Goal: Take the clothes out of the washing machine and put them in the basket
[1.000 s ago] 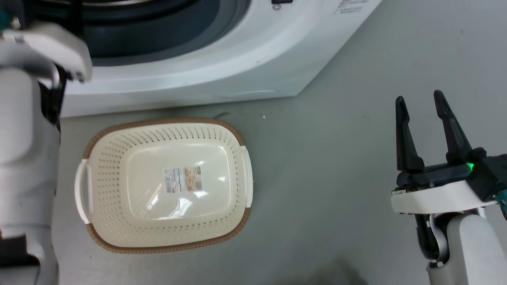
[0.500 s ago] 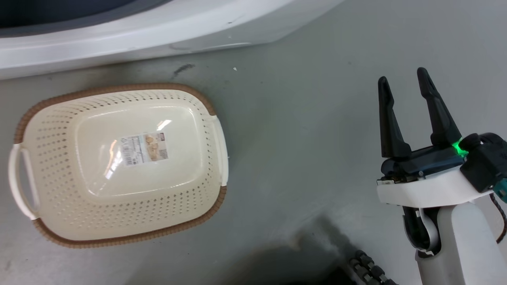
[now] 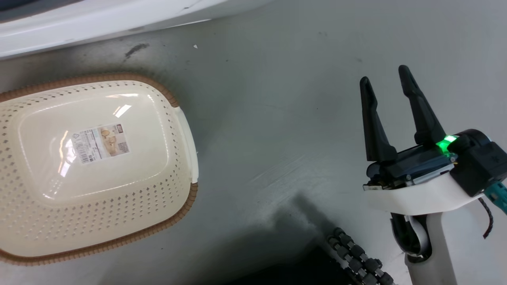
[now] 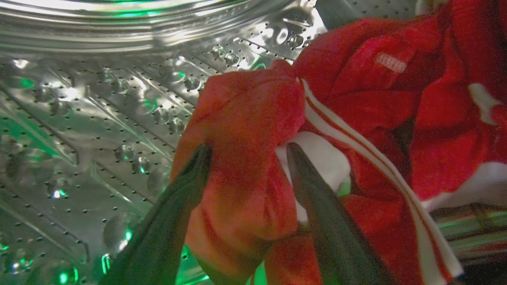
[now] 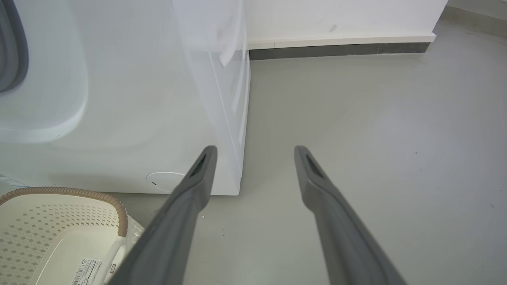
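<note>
From the head camera, one low oval cream plastic basket [image 3: 119, 221] with perforated sides and a brown woven-look rim lay on the grey floor [image 3: 277, 118] at the left. It held nothing. One white side handle [image 3: 188, 146] showed on its right side and one label sticker [image 3: 101, 142] on its bottom. The white base of the large front-loading washing machine [image 3: 99, 19] ran along the far left, just beyond the basket. At the right, well apart from the basket, the right gripper [image 3: 384, 75] hung over bare floor, its two dark fingers spread with nothing between them.

The left wrist camera looked into the shiny studded steel drum [image 4: 99, 118]. The clothes [image 4: 396, 111], soft red fabric with white panels, stripes and a small white print, lay heaped at the right; how many garments could not be told. The left gripper [image 4: 248, 148] had its two fingers wide apart, in front of one bunched red fold, not yet gripping it.

From the right wrist camera, the spread fingers pointed past the machine's near corner, with the basket at the lower left.
</note>
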